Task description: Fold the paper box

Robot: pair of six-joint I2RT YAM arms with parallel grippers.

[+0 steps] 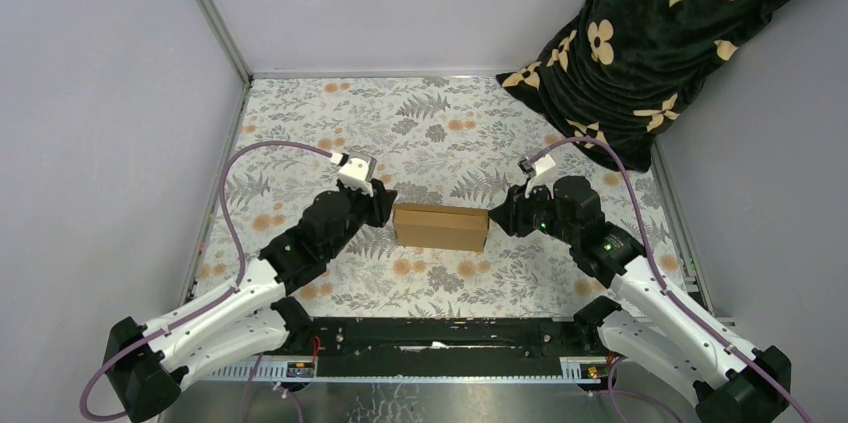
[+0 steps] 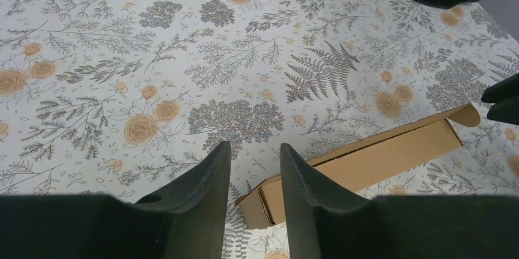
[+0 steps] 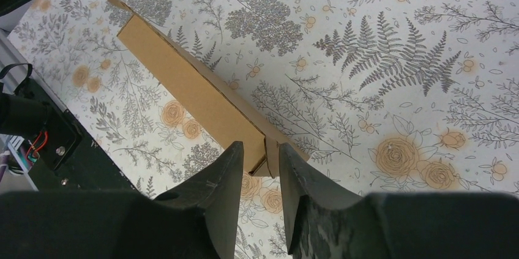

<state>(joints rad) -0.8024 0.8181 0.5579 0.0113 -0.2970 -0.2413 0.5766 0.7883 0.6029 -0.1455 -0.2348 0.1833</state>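
Centre-left, left gripper [image 1: 386, 208], jaws part-spread near box end, brown box [image 1: 442, 227] flat at centre on floral cloth [image 1: 430, 123], centre-right, right gripper [image 1: 494, 217], jaws narrowly apart near end flap, black fabric [image 1: 660, 33] upper right

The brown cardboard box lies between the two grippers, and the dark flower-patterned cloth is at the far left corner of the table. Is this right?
No: the dark flower-patterned cloth is at the far right corner, as the top external view shows. The cardboard box part is right.
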